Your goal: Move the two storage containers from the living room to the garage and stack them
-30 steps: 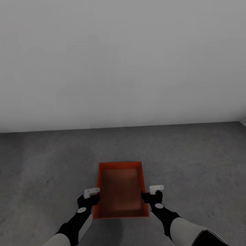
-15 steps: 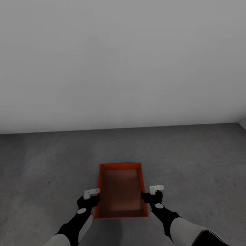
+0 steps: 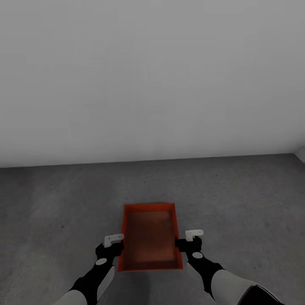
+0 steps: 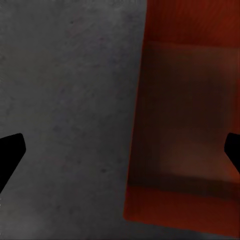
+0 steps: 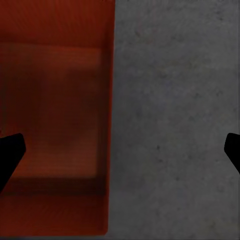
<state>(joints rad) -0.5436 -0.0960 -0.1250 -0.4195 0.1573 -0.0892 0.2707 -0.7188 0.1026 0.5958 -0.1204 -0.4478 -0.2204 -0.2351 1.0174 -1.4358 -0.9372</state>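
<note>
Nearest to us, our two black-and-white arms reach forward and down over the dark grey, rough concrete-like floor, which is bare around us, so nothing stands in the way on either side. Between the arms sits the orange-red rectangular lidless storage container, its long sides running away from us, its walls plain and smooth and its flat base a duller, browner red inside. It lies low against the floor, though we cannot tell for certain whether its base is touching the floor or just above it. Our left gripper is just beside the container's left long wall and our right gripper just beside its right long wall, each with a white bracket on top. In the left wrist view the jaws stand wide apart, their dark tips at the two edges of the picture, with the container's wall between them; the right wrist view shows the same wide spread astride the other wall. We cannot tell whether any tip presses on a wall. Beyond the container the floor runs on to a plain pale grey wall.
</note>
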